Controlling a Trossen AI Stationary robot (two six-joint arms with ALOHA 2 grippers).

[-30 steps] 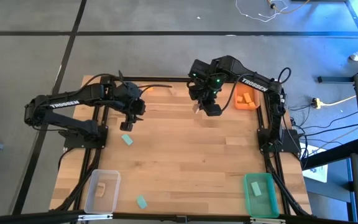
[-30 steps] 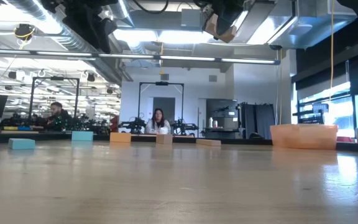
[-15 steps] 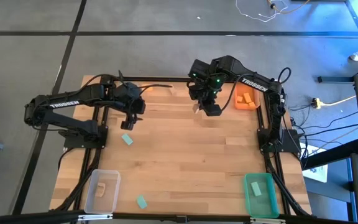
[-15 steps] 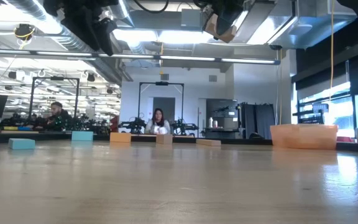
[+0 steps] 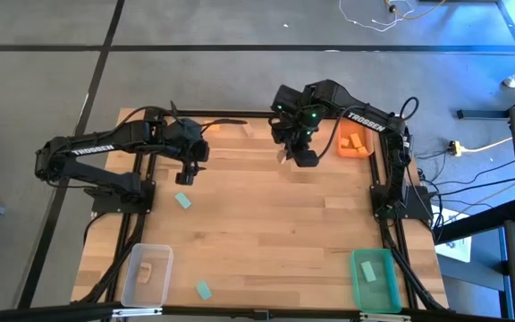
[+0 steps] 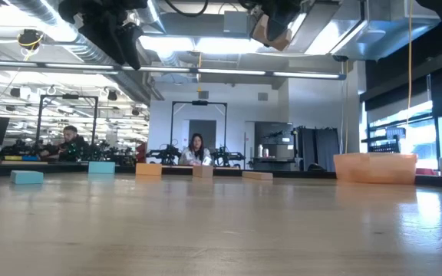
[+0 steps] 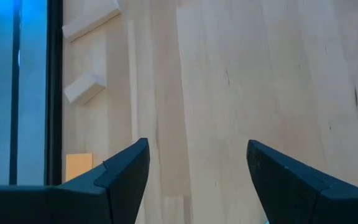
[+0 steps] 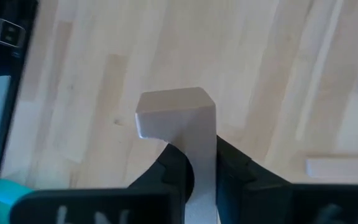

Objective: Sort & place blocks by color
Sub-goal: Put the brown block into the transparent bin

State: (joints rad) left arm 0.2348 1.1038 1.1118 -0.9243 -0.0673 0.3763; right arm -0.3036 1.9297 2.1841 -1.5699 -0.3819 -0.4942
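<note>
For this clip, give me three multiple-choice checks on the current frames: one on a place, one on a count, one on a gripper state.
1. Where does the orange plastic bin sit?
A. far right corner of the wooden table
B. near left corner
C. table centre

2. How many small teal-green blocks lie loose on the table?
A. none
B. two
C. five

3. What is the right gripper doing?
A. open and empty
B. shut on a pale natural wood block
C. shut on a teal block

Answers:
1 A, the high view shows it beside the right arm's far end.
2 B, one below the open left gripper, one near the clear bin.
3 B, the right wrist view shows the fingers clamping it.
</note>
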